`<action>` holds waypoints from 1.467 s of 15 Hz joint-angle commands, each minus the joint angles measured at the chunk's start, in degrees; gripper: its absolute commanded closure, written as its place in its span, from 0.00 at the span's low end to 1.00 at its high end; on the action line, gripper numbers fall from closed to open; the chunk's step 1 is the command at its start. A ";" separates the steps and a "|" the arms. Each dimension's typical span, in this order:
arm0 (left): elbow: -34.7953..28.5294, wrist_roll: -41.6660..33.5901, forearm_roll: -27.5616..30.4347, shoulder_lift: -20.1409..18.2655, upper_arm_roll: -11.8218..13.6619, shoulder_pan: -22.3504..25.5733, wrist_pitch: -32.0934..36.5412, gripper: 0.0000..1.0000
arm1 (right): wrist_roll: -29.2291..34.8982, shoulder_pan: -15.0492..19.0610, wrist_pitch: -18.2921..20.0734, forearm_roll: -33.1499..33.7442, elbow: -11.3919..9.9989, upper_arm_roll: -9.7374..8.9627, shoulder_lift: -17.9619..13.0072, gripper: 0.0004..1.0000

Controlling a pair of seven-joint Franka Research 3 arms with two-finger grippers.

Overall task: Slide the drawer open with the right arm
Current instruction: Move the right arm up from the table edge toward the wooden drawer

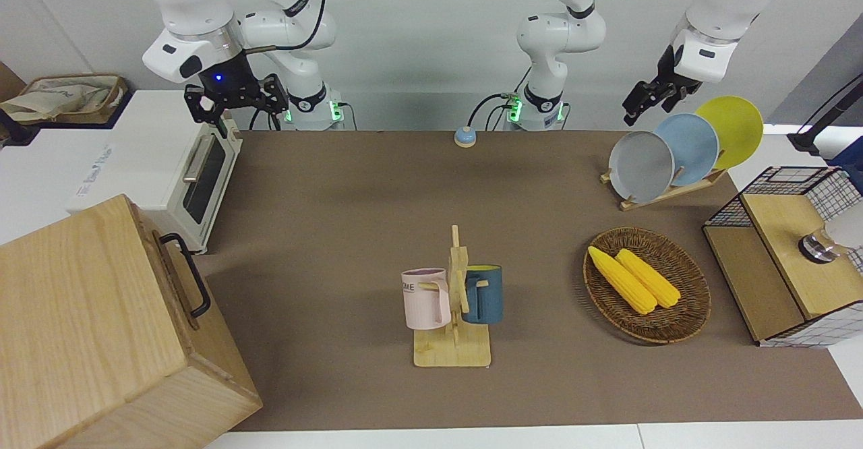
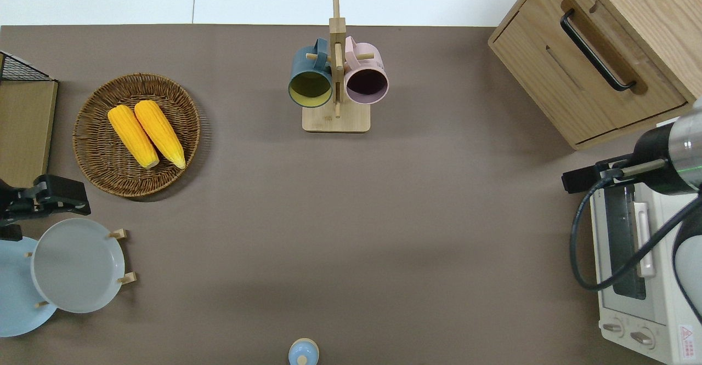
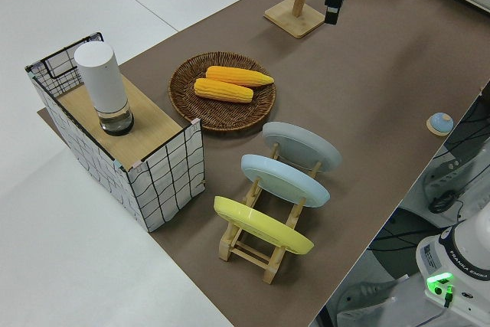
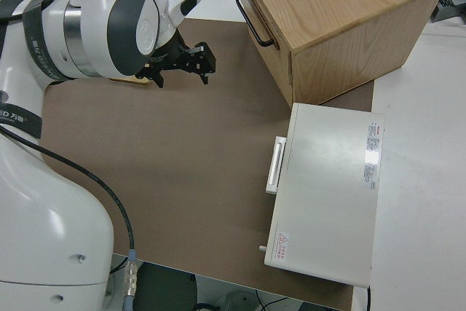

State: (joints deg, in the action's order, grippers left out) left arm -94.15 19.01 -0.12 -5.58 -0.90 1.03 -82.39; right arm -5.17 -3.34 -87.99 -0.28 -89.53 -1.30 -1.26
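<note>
The drawer (image 2: 641,88) is a light-wood front with a black bar handle (image 2: 595,50) in the pale wooden cabinet (image 1: 87,314) at the right arm's end of the table. It sits flush with the cabinet front, and its handle also shows in the front view (image 1: 189,270) and the right side view (image 4: 255,16). My right gripper (image 1: 236,104), with a blue wrist light, is open and empty in the air. In the overhead view it (image 2: 581,180) is over the table edge of the white toaster oven (image 2: 636,261), apart from the handle. The left arm is parked.
The toaster oven stands beside the cabinet, nearer to the robots. A mug rack (image 1: 453,301) with two mugs stands mid-table. A wicker basket of corn (image 1: 646,284), a plate rack (image 1: 674,156) and a wire-mesh box (image 1: 785,260) are toward the left arm's end.
</note>
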 commanded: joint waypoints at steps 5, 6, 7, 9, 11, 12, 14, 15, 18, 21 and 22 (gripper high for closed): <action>0.02 -0.55 0.21 -0.48 0.29 -0.24 0.12 0.01 | 4.46 1.06 0.10 2.48 2.78 -1.08 1.43 0.02; 0.02 -0.55 0.21 -0.48 0.29 -0.24 0.12 0.01 | 5.25 0.45 0.10 2.65 2.78 -1.08 1.43 0.02; 0.02 -0.55 0.21 -0.48 0.29 -0.24 0.12 0.01 | 6.22 0.27 0.01 3.61 2.78 -1.51 1.43 0.02; 0.02 -0.55 0.21 -0.48 0.29 -0.24 0.12 0.01 | 8.76 0.27 -0.07 7.03 2.78 -4.23 1.43 0.02; 0.02 -0.55 0.21 -0.48 0.29 -0.24 0.12 0.01 | 10.44 0.27 -0.25 11.33 2.61 -6.51 1.52 0.02; 0.02 -0.55 0.21 -0.48 0.29 -0.24 0.12 0.01 | 10.97 0.27 -0.51 14.23 2.52 -8.09 1.87 0.02; 0.02 -0.55 0.21 -0.48 0.29 -0.24 0.12 0.01 | 12.63 0.27 -1.13 20.73 2.08 -11.78 2.66 0.02; 0.02 -0.55 0.21 -0.48 0.29 -0.24 0.12 0.01 | 13.77 0.27 -1.13 23.72 1.99 -13.45 3.44 0.02; 0.02 -0.55 0.21 -0.48 0.29 -0.24 0.12 0.01 | 16.06 0.18 -1.22 33.73 1.64 -17.67 5.56 0.02; 0.02 -0.55 0.21 -0.48 0.29 -0.24 0.12 0.01 | 17.47 -2.71 -1.48 43.32 0.94 -18.48 8.02 0.02; 0.02 -0.55 0.21 -0.48 0.29 -0.24 0.12 0.01 | 18.08 -3.16 -1.57 45.35 0.85 -18.48 8.46 0.02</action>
State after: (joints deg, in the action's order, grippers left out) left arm -94.15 19.01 -0.12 -5.58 -0.90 1.03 -82.39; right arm 10.68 -4.89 -88.61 38.20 -88.38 -19.48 5.17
